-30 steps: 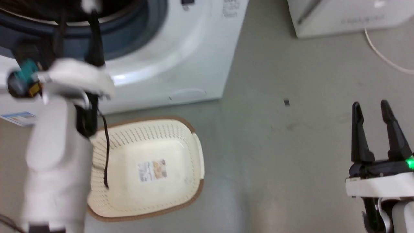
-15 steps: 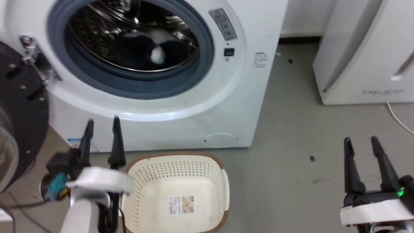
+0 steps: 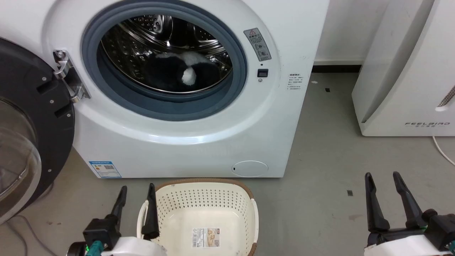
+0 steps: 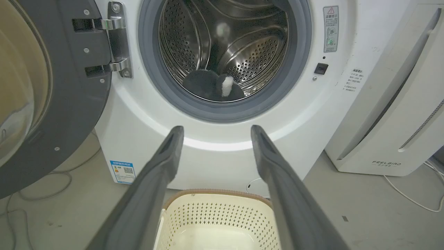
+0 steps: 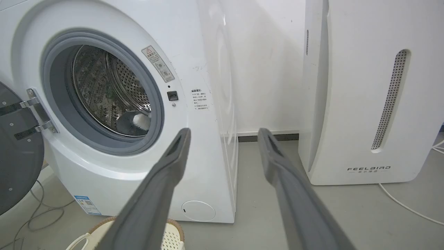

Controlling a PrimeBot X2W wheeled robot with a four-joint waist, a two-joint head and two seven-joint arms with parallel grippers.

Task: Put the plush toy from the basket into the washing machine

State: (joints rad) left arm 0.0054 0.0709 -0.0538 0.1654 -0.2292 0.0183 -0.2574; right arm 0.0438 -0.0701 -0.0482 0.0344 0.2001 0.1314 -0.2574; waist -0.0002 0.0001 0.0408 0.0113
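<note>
**Between our fingers nothing, inside the drum one plush toy**

At the lower left of the head view, our left gripper holds its two dark fingers a moderate width apart and grips nothing. One finger crosses in front of the left wall of the basket, and we cannot tell whether it touches. At the lower right, our right gripper is spread about as wide, also empty, over the grey floor and well apart from the basket.

Beyond and above both pairs of fingertips, well apart from them, we see the plush toy. It lies at the bottom of the steel drum of the washing machine, behind the grey seal. It is a dark mound of fur with a white tuft towards the opening.

We count one plush toy, one basket, one washing machine, two grippers and four fingers. The basket stands on the floor just in front of the machine, with one paper label on its bottom. The black-rimmed glass door stands swung open on the left. One white FEELBIRD appliance stands to the right.
</note>
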